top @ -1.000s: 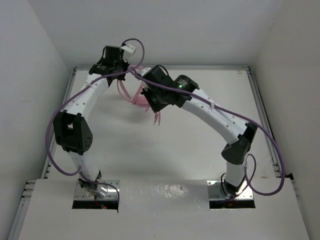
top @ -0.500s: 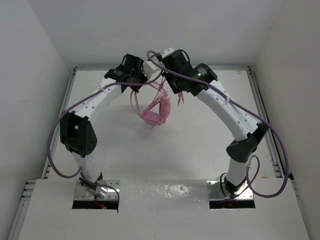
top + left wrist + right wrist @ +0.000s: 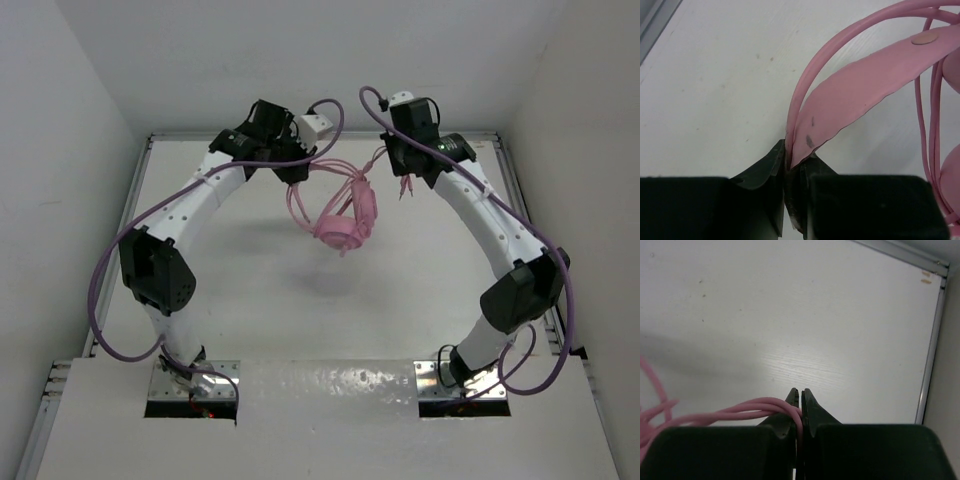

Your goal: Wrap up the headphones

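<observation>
The pink headphones (image 3: 346,218) hang above the table at the back middle, earcups down. My left gripper (image 3: 298,172) is shut on the thin headband (image 3: 860,85), pinched between the jaws in the left wrist view (image 3: 792,162). My right gripper (image 3: 405,173) is shut on the thin pink cable (image 3: 740,411), which leaves the jaws (image 3: 800,399) to the left in two strands. In the top view the cable (image 3: 350,167) stretches between the two grippers. The plugs (image 3: 403,190) dangle under the right gripper. More cable strands (image 3: 927,125) run beside the headband.
The white table (image 3: 400,290) has a metal rail along its right edge (image 3: 932,340) and back edge (image 3: 470,135). White walls close in on the left, back and right. Purple arm cables (image 3: 110,250) loop beside both arms.
Both arms have swung to the right. The right gripper has gone to the back right, drawing the cable out. The headphones have shifted right with the left gripper.
</observation>
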Controlling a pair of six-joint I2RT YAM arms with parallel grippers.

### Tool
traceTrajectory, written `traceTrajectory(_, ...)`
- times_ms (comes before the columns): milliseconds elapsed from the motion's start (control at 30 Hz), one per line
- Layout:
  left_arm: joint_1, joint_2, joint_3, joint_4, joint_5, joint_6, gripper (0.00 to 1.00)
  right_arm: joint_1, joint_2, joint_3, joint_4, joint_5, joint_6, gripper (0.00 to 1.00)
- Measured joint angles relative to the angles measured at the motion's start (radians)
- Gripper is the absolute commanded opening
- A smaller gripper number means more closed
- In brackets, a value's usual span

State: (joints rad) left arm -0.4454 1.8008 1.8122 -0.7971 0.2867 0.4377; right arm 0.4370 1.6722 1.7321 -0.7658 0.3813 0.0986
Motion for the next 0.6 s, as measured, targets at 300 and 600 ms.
traceTrajectory(300, 0.018, -0.013, 0.035, -0.034, 0.211, -0.106, 0.00, -0.022, -0.034, -0.197, 0.209, -0.235, 0.050, 0.34)
traceTrajectory(600, 0.130, -0.038, 0.039, -0.015, 0.278, -0.247, 0.00, -0.029, -0.132, -0.541, 0.428, -0.492, 0.108, 0.50)
